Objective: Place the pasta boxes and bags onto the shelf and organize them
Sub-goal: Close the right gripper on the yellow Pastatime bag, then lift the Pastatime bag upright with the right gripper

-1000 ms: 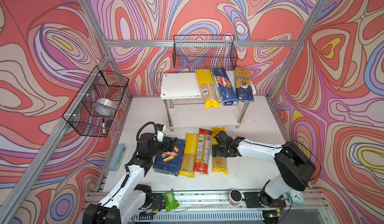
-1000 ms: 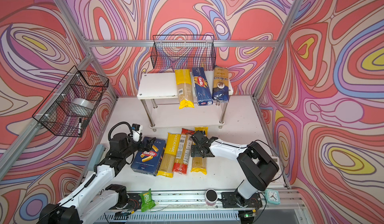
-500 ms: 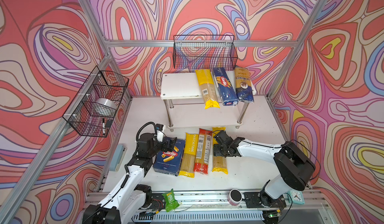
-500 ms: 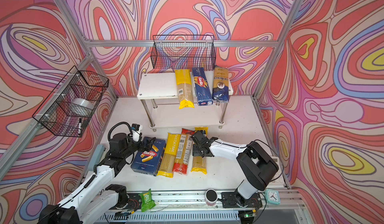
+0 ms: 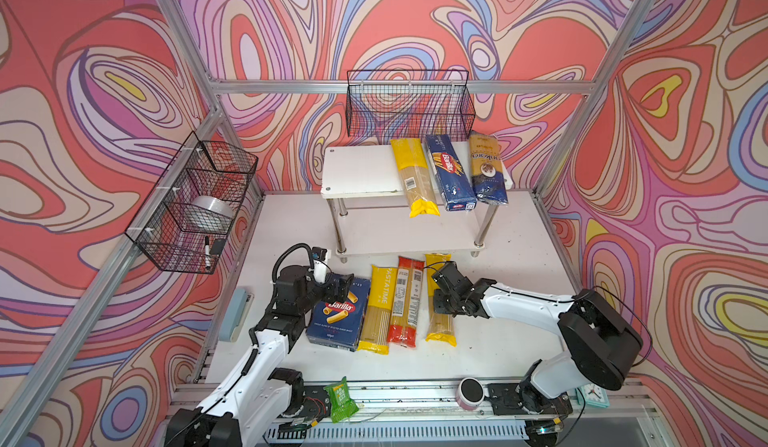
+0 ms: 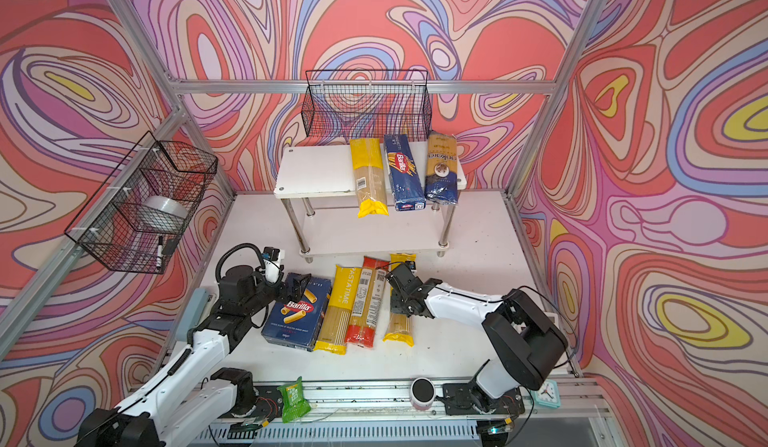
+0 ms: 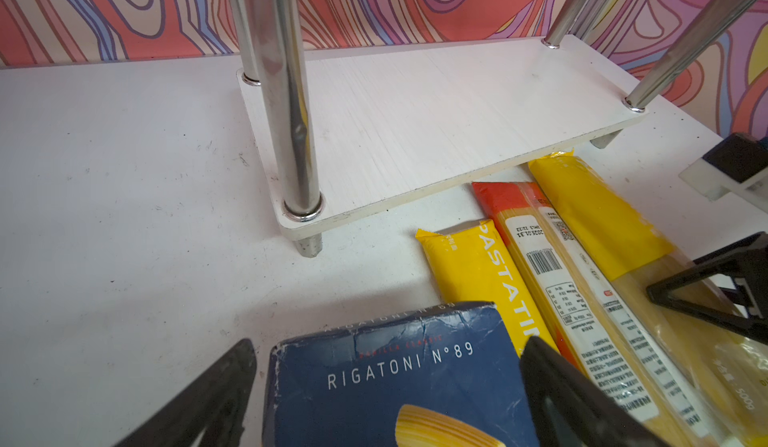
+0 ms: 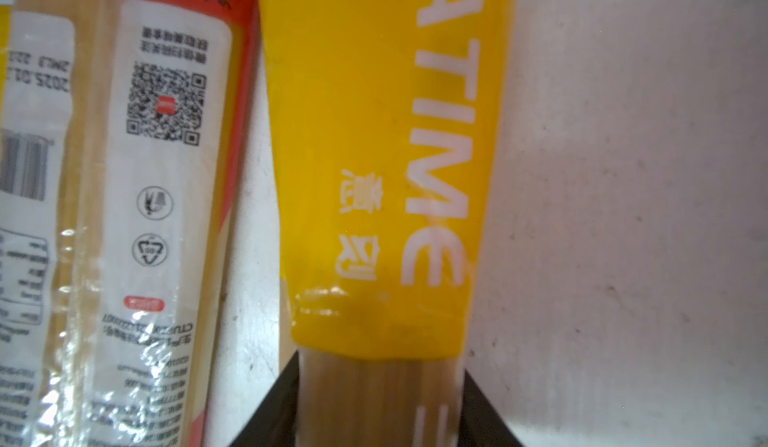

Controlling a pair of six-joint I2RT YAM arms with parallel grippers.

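We held our left end effector (image 5: 341, 286) above the table, jaws spread wide. Our right arm (image 5: 523, 305) stretched inward, the right end effector (image 8: 380, 399) tipped down, jaws pressed against both sides of the yellow-ended bag (image 8: 374, 133).

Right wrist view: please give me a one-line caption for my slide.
Black fingers grip a yellow-ended spaghetti bag beside a red-ended spaghetti bag on the white table.

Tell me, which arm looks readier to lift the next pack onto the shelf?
Right, probably. The right gripper straddles the yellow bag, fingers seemingly touching both sides. The left gripper stands open above the rigatoni box, both fingers clear of it.
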